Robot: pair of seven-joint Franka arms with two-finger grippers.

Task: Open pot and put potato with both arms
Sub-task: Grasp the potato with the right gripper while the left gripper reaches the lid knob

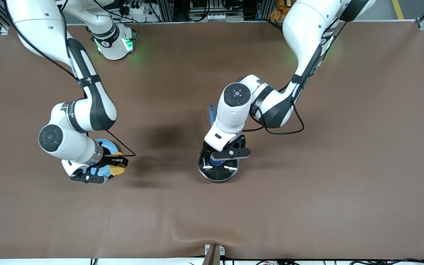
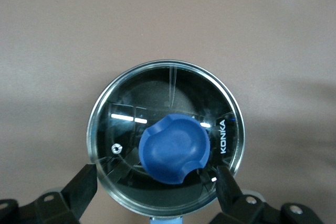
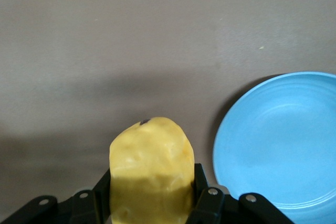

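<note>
The black pot (image 1: 218,173) stands mid-table with its glass lid (image 2: 131,129) on and its blue knob (image 2: 175,149) up; its blue handle (image 1: 212,112) points toward the robots' bases. My left gripper (image 1: 219,159) hangs right over the lid, open, with the fingers (image 2: 79,187) spread wide to either side of the knob and touching nothing. My right gripper (image 1: 118,165) is shut on the yellow potato (image 1: 117,170) and holds it well above the table beside the plate. The potato (image 3: 151,171) sits between the right gripper's pads.
A flat light-blue plate (image 1: 106,146) lies under the right arm's wrist, toward the right arm's end of the table; it also shows in the right wrist view (image 3: 283,140). The brown table cover (image 1: 307,184) has a small wrinkle at its near edge.
</note>
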